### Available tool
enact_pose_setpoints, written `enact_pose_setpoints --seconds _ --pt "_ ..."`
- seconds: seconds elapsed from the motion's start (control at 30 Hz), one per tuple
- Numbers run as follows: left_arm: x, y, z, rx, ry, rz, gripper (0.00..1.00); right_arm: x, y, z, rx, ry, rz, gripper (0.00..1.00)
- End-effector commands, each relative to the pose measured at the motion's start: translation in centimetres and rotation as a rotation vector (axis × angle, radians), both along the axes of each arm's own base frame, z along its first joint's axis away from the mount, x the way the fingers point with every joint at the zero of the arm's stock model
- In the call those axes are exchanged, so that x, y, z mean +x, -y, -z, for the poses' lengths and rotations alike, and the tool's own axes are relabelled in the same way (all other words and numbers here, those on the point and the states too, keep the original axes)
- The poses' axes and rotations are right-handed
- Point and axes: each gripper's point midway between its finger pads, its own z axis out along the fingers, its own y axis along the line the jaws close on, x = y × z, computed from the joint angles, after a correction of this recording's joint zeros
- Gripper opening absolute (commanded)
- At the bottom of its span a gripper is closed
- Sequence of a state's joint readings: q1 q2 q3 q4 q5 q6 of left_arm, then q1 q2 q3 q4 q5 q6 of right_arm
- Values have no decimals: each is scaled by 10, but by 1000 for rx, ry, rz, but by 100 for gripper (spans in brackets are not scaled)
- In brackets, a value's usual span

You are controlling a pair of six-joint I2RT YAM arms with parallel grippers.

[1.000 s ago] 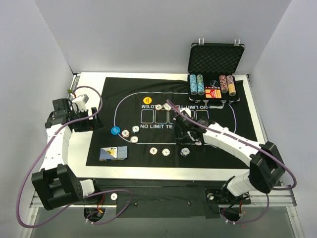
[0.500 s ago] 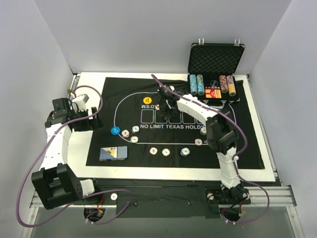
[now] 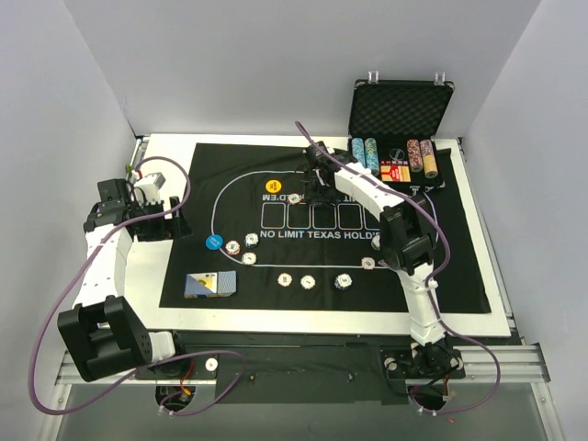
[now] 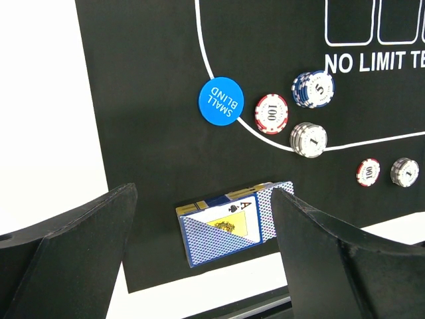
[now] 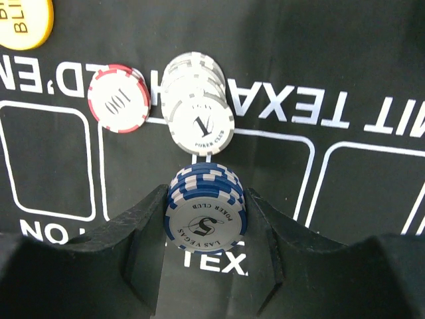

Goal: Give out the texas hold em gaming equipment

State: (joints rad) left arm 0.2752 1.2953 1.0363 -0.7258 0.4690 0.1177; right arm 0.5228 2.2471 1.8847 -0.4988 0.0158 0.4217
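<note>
- Since the earliest frame, the right arm has swung from the middle of the mat to its far centre. The right gripper (image 3: 315, 190) is now over the printed card boxes.
- Right gripper: fingers clamped on either side of a blue-edged 5 chip stack (image 5: 206, 216), above the "TEXAS" lettering. Whether the stack touches the felt cannot be told.
- Just beyond the held stack is a white 1 chip stack (image 5: 198, 116), with its chips slipped askew. A red 100 chip (image 5: 119, 97) lies just left of it, and the yellow button disc (image 5: 23, 23) is farther left.
- Left gripper (image 4: 204, 193): jaws wide apart, over the white table just left of the mat.
- Near-left part of the mat: the card deck (image 4: 229, 222) lies flat by the corner. The blue SMALL BLIND disc (image 4: 221, 100) sits beside the printed oval line, with small chip groups along that line to its right.
- Surface: a black felt mat (image 3: 441, 266) on a white table (image 3: 170, 152), with pale walls on three sides.
- An open black case (image 3: 401, 110) stands at the far right, lid upright, with chip rows in its tray.
- Obstruction: the right arm's links cross the mat's right side and cover part of the lettering.
</note>
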Motion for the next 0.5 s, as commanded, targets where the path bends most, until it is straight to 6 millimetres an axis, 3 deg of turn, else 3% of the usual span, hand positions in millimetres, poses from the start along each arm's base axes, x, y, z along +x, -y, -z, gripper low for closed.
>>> enact_pose_setpoints --seconds 0.0,0.3,0.47 --pt "12 -2 -17 8 54 16 93 6 8 7 -21 -21 33 8" --pt "14 -4 -14 11 49 15 93 41 44 3 -11 17 155 8" --pt "17 -5 -16 13 50 12 93 52 44 7 4 14 161 8"
